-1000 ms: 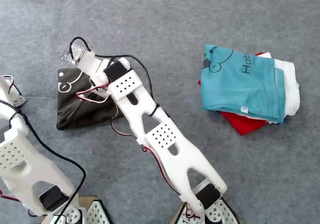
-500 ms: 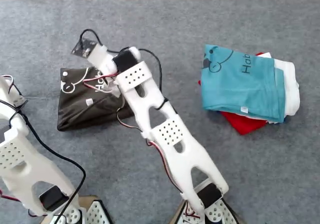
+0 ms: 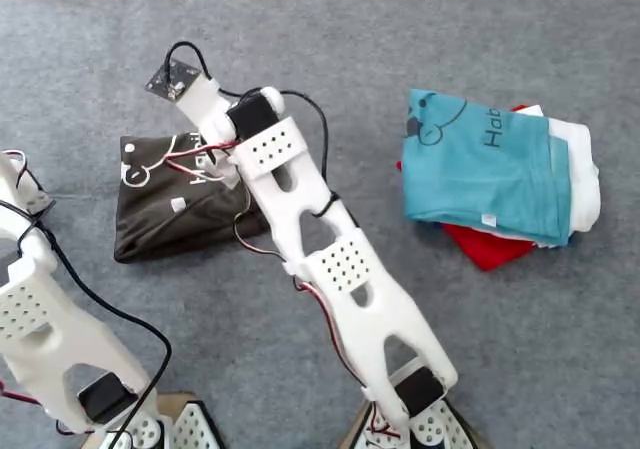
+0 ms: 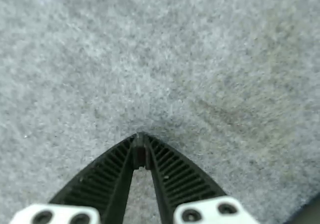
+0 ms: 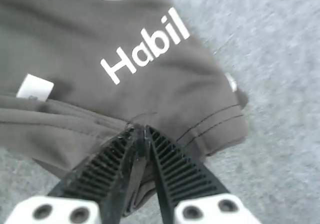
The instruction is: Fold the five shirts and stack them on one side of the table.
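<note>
Dark brown shirt (image 3: 165,204) folded into a rough rectangle, lying left of centre on the grey felt (image 3: 350,49), well apart from the stack at the right side. Stack: teal shirt (image 3: 480,164) on top, white shirt (image 3: 582,169) showing past its right edge, red shirt (image 3: 485,247) poking out at the near side (further layers not told apart). Right arm (image 3: 330,269) slanting up from the near edge and crossing the brown shirt's right-hand part, hiding that edge in the high view. Brown shirt's long axis running roughly left to right across the table, slightly tilted; printed side up, white outline print at the far-left corner, small white tag (image 3: 178,205) near the middle. In the right wrist view, white lettering and a stitched hem on the brown cloth (image 5: 125,74). Right gripper (image 5: 141,132) raised a little with that cloth, jaws drawn together with a small pucker of fabric pinched at the tips. Left gripper (image 4: 140,140) over bare felt, jaws closed tip to tip, nothing between them.
</note>
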### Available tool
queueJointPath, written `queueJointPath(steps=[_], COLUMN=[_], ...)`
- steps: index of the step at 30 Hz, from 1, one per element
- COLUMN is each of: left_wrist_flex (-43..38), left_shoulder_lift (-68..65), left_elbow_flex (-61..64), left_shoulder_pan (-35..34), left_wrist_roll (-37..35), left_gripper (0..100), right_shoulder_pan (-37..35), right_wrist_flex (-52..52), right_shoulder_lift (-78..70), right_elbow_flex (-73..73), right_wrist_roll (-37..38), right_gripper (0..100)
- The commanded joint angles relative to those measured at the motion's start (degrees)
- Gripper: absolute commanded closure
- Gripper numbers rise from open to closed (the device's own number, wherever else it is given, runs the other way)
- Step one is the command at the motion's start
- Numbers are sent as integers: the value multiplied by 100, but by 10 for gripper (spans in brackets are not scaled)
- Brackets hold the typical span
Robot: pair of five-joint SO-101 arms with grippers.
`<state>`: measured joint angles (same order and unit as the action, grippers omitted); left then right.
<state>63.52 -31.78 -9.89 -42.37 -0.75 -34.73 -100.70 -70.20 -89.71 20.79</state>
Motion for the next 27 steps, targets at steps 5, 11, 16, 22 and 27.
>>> queueJointPath(steps=[5,11,16,22,27], left_wrist_flex=[-114,-114,-114,-114,-114], left_shoulder_lift=[114,114,114,114,114], left_elbow_flex=[-75,-75,-75,-75,-75], left_shoulder_pan=[101,101,92,92,92], left_wrist_roll=[-9,-9,-9,0,0], left_gripper=[970,970,970,970,970], right_shoulder_pan=[79,97,79,105,123], right_wrist_flex=[-62,-62,-62,-53,-53], right_shoulder_lift=[470,1068,1684,2246,2914], right_elbow_flex=[822,1209,2387,4057,5024], right_wrist_roll=[-79,-79,-70,-35,35], right_gripper=[984,984,984,984,984])
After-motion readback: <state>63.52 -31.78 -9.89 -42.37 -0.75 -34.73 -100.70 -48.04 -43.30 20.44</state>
